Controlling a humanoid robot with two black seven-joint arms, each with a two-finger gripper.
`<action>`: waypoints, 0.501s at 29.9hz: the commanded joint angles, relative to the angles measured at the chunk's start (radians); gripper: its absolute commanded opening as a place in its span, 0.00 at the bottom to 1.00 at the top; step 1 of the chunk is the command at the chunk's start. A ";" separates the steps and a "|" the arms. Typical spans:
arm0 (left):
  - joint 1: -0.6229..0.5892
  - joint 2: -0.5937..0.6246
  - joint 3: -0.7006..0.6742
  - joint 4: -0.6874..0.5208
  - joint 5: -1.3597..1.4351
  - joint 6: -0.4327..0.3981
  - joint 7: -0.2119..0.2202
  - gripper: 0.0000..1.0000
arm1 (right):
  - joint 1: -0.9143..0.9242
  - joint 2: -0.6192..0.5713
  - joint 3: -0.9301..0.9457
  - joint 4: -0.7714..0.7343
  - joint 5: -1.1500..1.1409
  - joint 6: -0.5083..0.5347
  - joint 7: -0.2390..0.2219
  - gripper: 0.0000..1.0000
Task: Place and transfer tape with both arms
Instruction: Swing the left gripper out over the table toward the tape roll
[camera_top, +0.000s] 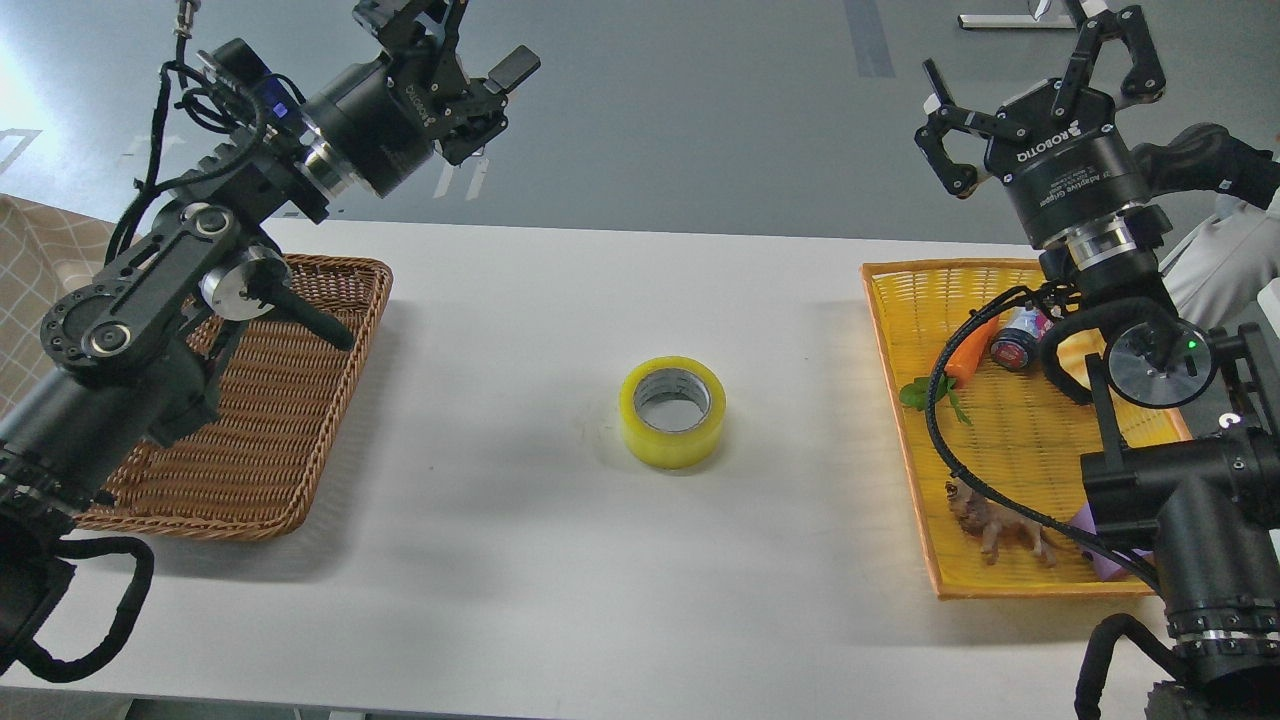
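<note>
1. At the table's (520, 560) middle, roughly midway between the near and far edges: the wide roll of translucent yellow packing tape with grey-white cardboard core (672, 411). It lies flat, core hole facing up, so its axis is vertical. Nothing touches it.
2. Left claw (470, 80): raised beyond the far edge, above the far left corner region, fingers spread, holding nothing. The tape lies to its right and toward the near edge, well apart.
3. Right claw (1040, 95): raised beyond the far edge at the right end, fingers splayed wide, empty. The tape lies to its left and toward the near edge, well apart.
4. Judgement: neither claw is clearly nearer; the roll sits about midway between them. Either would have to descend and come inward.
5. Flanks: brown woven wicker basket (300, 450) at the left end; flat yellow woven tray (900, 400) at the right end, holding an orange toy carrot (972, 352) and other small items.
6. Judgement: a top-down grip across the rim, or one finger in the core, would suit the upright axis.
</note>
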 joint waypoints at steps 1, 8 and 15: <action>-0.012 0.032 0.051 -0.051 0.060 0.001 0.003 0.98 | 0.000 0.000 0.000 0.001 0.000 0.000 0.000 1.00; -0.033 0.045 0.125 -0.065 0.274 0.001 0.040 0.98 | -0.005 0.000 -0.008 0.002 0.000 0.000 0.000 1.00; -0.047 0.035 0.126 -0.068 0.562 0.001 0.187 0.98 | -0.006 0.000 -0.011 -0.005 -0.002 0.000 0.000 1.00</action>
